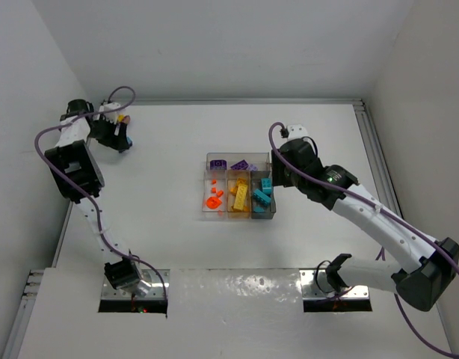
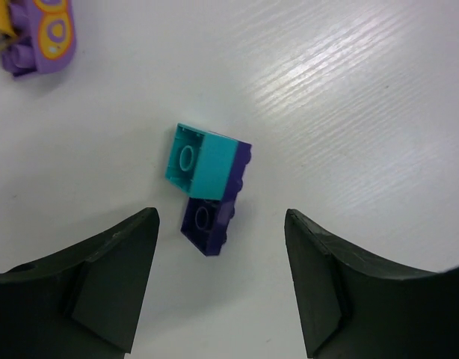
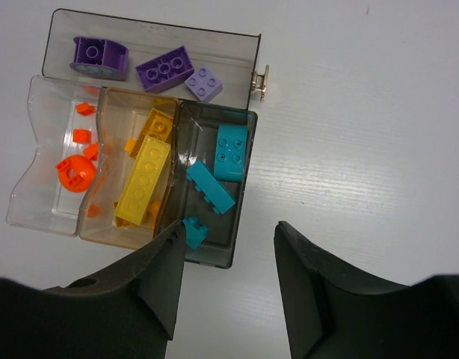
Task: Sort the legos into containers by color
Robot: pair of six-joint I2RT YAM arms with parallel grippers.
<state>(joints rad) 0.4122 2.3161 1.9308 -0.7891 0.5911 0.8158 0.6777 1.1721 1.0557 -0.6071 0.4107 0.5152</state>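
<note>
Legos [image 3: 143, 179] are mostly lying sorted in the clear tray [image 3: 39, 202]: orange bits [image 3: 71, 170] are sitting in the left bin, yellow ones in the middle, teal bricks [image 3: 231, 152] in the right one, and purple pieces [image 3: 164, 69] in the long narrow bin behind. What is left is lying on the bench [image 2: 349, 112] at the far left, well apart from the tray: a teal brick [image 2: 203, 161] pressed against a dark purple brick [image 2: 207, 221] (the two look joined, so they will probably need separating before either goes to its bin), plus a lilac piece [image 2: 42, 34] near them. The left hand [image 2: 222, 288] is hovering over that pair, spread wide and gripping nothing. The right hand [image 3: 228, 292] is hanging just beside the tray's teal end, likewise wide apart and empty. I am judging the sort as nearly finished, with only this small cluster remaining.
</note>
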